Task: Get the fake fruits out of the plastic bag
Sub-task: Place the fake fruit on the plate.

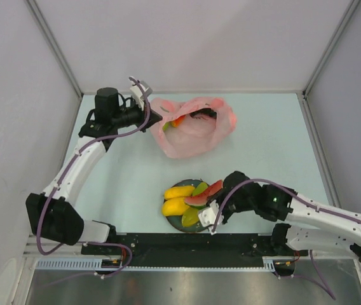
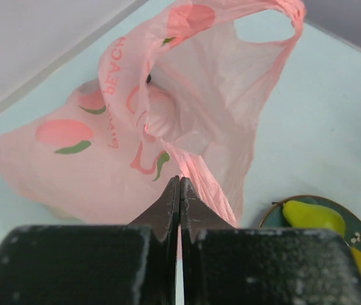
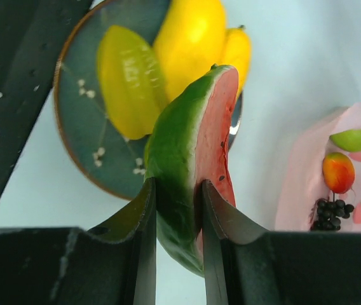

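The pink plastic bag [image 1: 193, 130] lies at the back of the table, its mouth open toward the plate. My left gripper [image 1: 158, 117] is shut on a twisted strip of the bag's edge, as the left wrist view [image 2: 180, 184] shows. Inside the bag lie a green fruit [image 3: 353, 140], a red-yellow mango [image 3: 338, 173] and dark grapes [image 3: 330, 215]. My right gripper [image 1: 211, 200] is shut on the watermelon slice [image 3: 193, 146], held upright over the right rim of the dark plate [image 3: 85, 127]. Two yellow mangoes [image 1: 178, 191] and a yellow-green fruit [image 3: 126, 79] lie on the plate.
The plate [image 1: 175, 220] sits near the table's front edge, just ahead of the black base rail [image 1: 180, 244]. Grey walls enclose the table at the back and both sides. Bare table separates bag and plate.
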